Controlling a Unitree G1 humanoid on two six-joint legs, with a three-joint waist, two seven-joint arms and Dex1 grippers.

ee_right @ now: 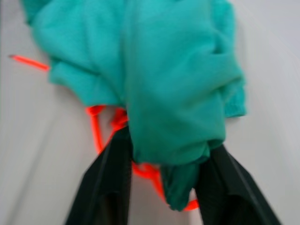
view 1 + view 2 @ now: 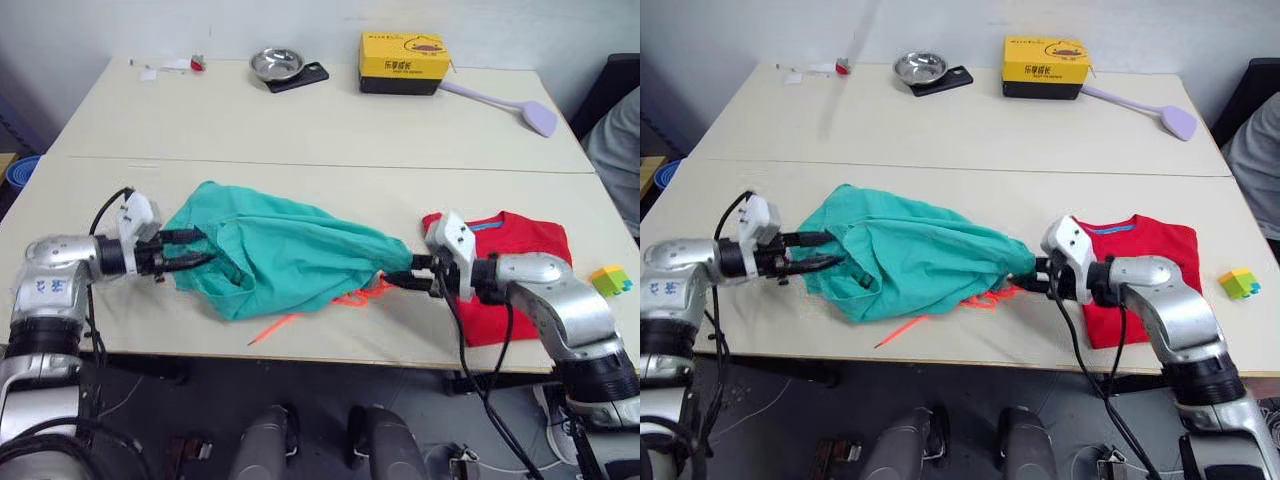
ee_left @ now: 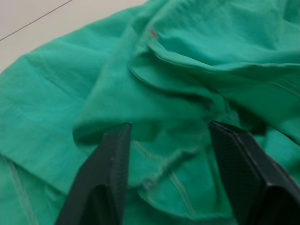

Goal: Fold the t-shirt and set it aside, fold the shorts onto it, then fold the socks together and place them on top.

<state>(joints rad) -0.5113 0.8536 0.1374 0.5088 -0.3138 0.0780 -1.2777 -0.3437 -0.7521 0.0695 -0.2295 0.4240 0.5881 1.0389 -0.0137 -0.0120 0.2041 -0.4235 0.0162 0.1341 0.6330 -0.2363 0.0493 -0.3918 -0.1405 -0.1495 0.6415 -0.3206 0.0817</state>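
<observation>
The teal-green shorts (image 2: 280, 250) lie bunched across the table's front middle, with the neon-orange drawstring (image 2: 352, 297) trailing out underneath toward the front edge. My left gripper (image 2: 196, 250) is open at the shorts' left edge, and fabric lies between its fingers (image 3: 112, 164). My right gripper (image 2: 392, 276) is partly open around the gathered right end of the shorts (image 1: 173, 93). The red t-shirt (image 2: 520, 245) lies folded on the table behind my right gripper. The socks are out of view.
At the table's back stand a yellow box (image 2: 404, 62), a metal bowl (image 2: 277, 64) by a black phone (image 2: 303, 77), and a lilac swatter (image 2: 520, 108). A coloured block (image 2: 610, 280) sits at the right edge. A person (image 2: 618, 150) is at far right.
</observation>
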